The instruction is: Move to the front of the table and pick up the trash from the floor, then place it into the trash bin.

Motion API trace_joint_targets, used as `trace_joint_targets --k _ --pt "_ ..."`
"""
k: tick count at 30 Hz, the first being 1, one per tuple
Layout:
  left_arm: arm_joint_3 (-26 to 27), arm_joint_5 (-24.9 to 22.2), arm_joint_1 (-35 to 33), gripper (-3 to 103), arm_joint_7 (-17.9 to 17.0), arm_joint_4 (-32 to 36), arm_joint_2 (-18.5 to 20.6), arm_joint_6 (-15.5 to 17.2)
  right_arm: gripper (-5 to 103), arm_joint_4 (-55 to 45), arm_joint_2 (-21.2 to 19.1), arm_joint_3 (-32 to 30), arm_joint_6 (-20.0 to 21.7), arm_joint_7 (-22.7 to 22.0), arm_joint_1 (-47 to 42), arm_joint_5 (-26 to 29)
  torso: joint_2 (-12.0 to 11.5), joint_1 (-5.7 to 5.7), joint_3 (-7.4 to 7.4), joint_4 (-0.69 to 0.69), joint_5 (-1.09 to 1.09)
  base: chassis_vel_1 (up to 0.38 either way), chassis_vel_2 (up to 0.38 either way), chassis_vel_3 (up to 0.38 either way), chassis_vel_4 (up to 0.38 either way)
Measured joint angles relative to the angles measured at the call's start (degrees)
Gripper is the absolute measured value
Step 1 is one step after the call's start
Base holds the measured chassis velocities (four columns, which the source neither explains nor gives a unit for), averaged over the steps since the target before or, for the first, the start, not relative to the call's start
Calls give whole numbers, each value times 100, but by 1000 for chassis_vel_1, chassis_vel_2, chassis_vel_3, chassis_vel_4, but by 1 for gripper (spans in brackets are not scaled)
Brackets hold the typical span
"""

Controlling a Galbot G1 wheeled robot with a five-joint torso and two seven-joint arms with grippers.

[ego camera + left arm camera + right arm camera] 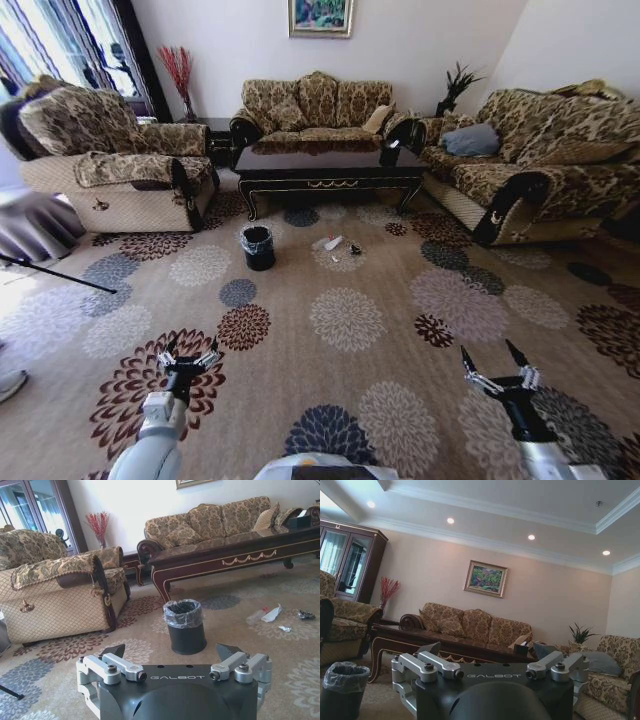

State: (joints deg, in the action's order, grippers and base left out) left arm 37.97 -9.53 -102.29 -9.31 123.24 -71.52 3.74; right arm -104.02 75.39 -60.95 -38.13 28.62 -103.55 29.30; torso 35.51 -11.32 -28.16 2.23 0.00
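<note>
- Living room is seen; the floor [350, 320] is covered in beige carpet with flower medallions, with sofas on three sides.
- Left gripper [188, 357] is held low over the carpet at the near left, fingers spread, nothing held.
- Trash bin [258, 247] is stood on the carpet before the table's left end, liner bag fitted; it is also seen in the left wrist view [184, 626].
- Table [330, 165] is placed ahead, centre, before the middle sofa.
- Trash [333, 243] is scattered on the carpet just right of the bin, in front of the table.
- Right gripper [497, 365] is held at the near right, fingers spread, empty.
</note>
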Motion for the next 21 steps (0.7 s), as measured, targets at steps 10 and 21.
trace_joint_targets --k 10,21 --pt "-34 2 56 100 -46 4 -19 42 100 63 8 22 -27 69 8 2 -248 99 151 0 0 0 0 0 0" --pt "-20 23 62 100 -49 -42 -2 38 100 116 24 30 -28 100 51 13 -516 198 319 0 0 0 0 0 0"
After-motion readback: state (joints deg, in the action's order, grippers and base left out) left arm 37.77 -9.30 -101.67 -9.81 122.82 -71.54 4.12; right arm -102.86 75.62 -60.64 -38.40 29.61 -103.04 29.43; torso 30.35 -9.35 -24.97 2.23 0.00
